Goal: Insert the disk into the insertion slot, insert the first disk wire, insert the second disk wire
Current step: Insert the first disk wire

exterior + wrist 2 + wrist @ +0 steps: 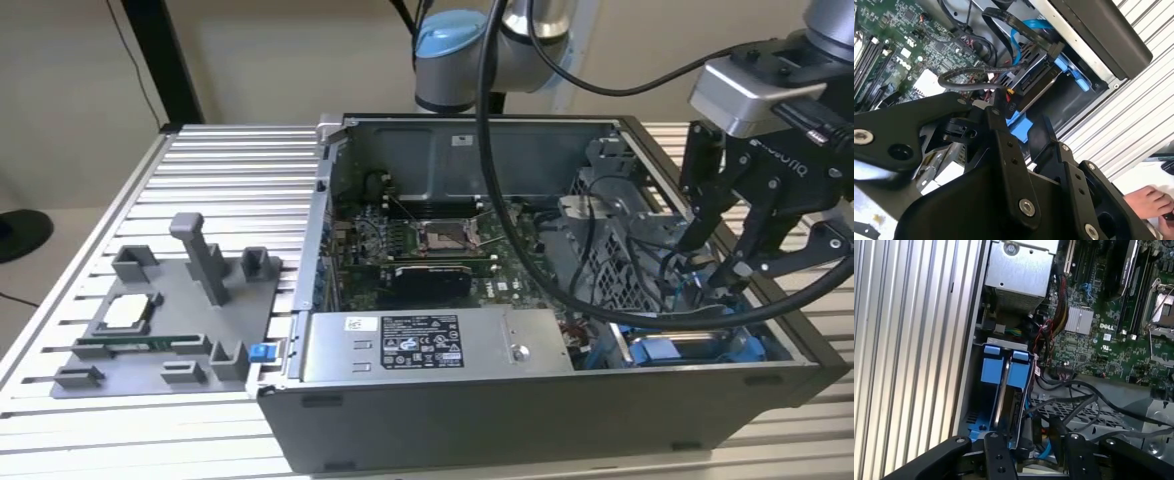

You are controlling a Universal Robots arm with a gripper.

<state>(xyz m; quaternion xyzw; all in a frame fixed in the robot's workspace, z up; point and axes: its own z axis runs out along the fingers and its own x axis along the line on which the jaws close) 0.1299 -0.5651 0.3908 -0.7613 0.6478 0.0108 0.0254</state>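
Observation:
The disk (1002, 396) stands on edge inside the insertion slot (972, 407), its blue frame tabs (1005, 371) showing at one end. The slot (671, 352) is in the case corner at the exterior view's lower right. My gripper (717, 262) hangs just above that corner, fingers apart. In the first wrist view the gripper (1035, 440) straddles the disk's near end, where a black plug (1034, 431) and a blue wire (1046, 452) sit. In the second wrist view the gripper (1020, 120) has the blue frame behind its gap. A black flat wire (1004, 20) and blue wire (1030, 25) run to the disk (1035, 82).
The open computer case holds a motherboard (427, 245), a silver power-supply box (420, 345) and a grey perforated cage (1076, 415) beside the slot. A grey fixture tray (160, 320) lies on the ribbed table (227, 170). A person's hand (1149, 202) rests outside the case.

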